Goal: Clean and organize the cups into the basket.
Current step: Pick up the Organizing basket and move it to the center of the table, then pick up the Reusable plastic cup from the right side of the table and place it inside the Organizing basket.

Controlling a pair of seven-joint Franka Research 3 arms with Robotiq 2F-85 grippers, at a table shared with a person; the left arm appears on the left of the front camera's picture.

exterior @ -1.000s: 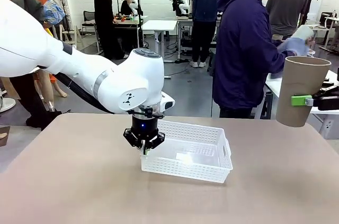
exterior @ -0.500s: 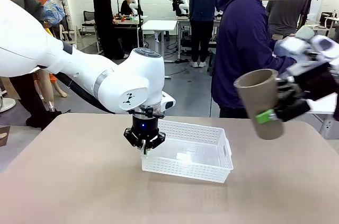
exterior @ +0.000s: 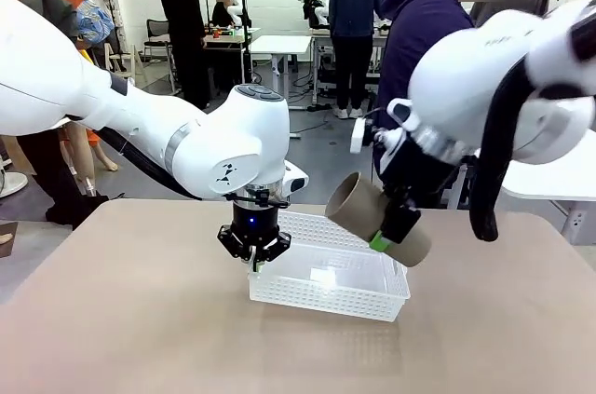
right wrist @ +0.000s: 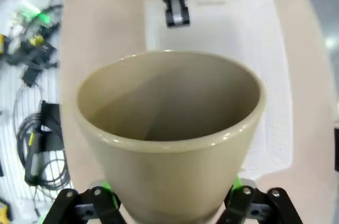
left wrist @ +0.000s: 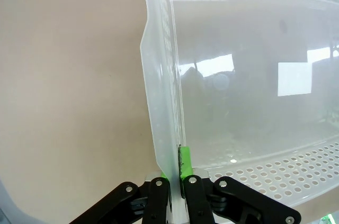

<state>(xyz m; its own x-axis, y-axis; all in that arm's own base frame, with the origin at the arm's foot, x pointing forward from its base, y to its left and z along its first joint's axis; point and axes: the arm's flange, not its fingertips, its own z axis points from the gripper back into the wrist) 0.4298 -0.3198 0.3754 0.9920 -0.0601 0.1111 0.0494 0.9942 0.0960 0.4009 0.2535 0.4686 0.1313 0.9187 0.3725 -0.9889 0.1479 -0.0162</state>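
Note:
A tan-brown paper cup hangs tilted above the right half of the white mesh basket, mouth pointing up and left. My right gripper is shut on the cup's sides. In the right wrist view the cup stands between the gripper fingers, empty inside, with the basket below it. My left gripper is shut on the basket's left wall. The left wrist view has the gripper pinching that thin wall, and the basket's floor is bare.
The basket sits mid-table on a tan tabletop with free room on all sides. A person in a dark blue top stands at the far edge behind my right arm. Cables lie on the floor beside the table.
My right arm has swung in from the far right with the cup, lowering and tilting it over the basket. The left gripper and basket have stayed put.

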